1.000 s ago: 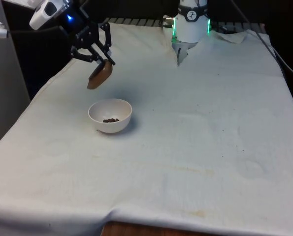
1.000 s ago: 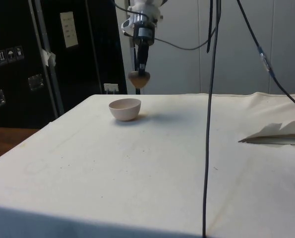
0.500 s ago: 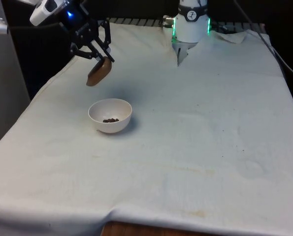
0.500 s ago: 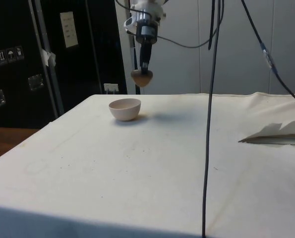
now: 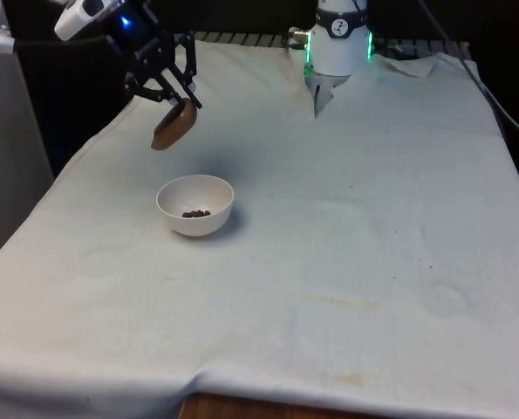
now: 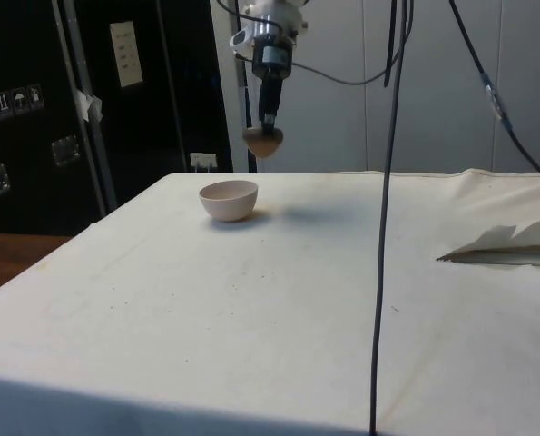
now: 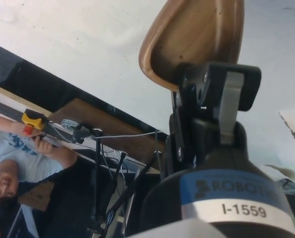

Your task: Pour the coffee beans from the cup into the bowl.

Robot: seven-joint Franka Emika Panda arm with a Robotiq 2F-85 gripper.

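End effector (image 5: 174, 98), upper left of the front view, clamps the rim of a brown wooden cup (image 5: 174, 126), tilted in the air. White bowl (image 5: 195, 205) rests on the surface (image 5: 372, 227) below, apparently holding a few coffee beans (image 5: 195, 213).

Robotics lab: cloth-covered test table (image 5: 346, 262), dark equipment cabinets (image 6: 34, 109), hanging cables (image 6: 383, 227).

Bowl below, cup above.
We see the bowl (image 5: 195, 204) on the surface (image 5: 355, 244) holding beans (image 5: 195, 213); the tilted cup (image 5: 174, 126) hangs in the end effector (image 5: 174, 103) above and behind it, toward the front view's left.
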